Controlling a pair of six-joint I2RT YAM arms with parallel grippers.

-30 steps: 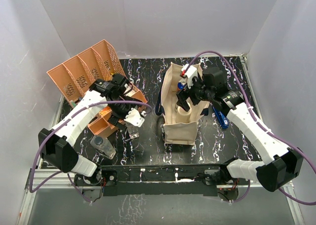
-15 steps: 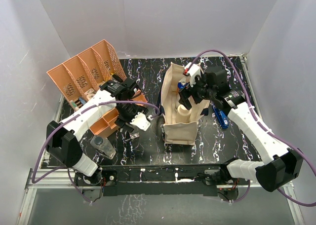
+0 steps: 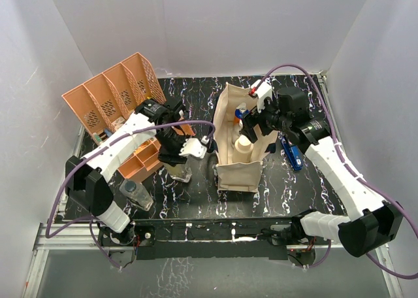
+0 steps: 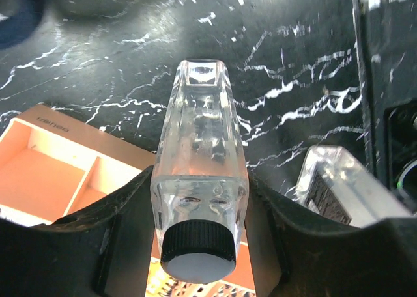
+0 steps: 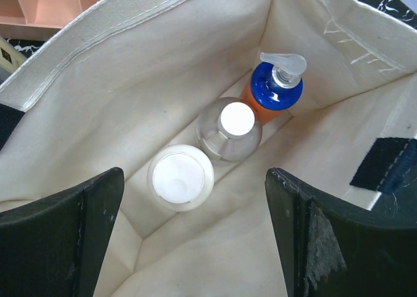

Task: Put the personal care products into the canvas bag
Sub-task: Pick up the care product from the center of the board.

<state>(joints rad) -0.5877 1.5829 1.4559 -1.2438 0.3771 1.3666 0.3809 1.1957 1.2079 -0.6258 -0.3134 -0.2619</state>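
And there it was: the left arm had swung in from the orange tray [image 3: 111,95] toward the middle of the worktop [image 3: 287,180], and the left gripper [image 4: 199,183], spread wide a second ago, had narrowed around the clear bottle [image 4: 201,134]. In the left wrist view both fingers [image 4: 130,212] looked pressed against the bottle's flanks just below the shoulder, so I judged the grab made or all but made. Whether the bottle had left the worktop, I could not tell. From above it sat under the gripper, just left of the canvas bag [image 3: 225,115] and still outside it. A second clear bottle [image 3: 137,193] lay near the front edge, also waiting. The gripped bottle was square-sided, see-through plastic with a black ribbed cap topped in white, nearest the camera. Slick, hard walls, so I expected a firm squeeze would be needed. Over on the other side, the right gripper [image 3: 250,125] had eased back a little above the bag's mouth, its fingers [image 5: 58,232] unchanged, spread wide and holding nothing. Inside stood three items: a blue pump bottle [image 5: 277,88], a round white-capped bottle [image 5: 231,127] and a cream cylinder [image 5: 180,176]. By my reckoning, that left two to go.
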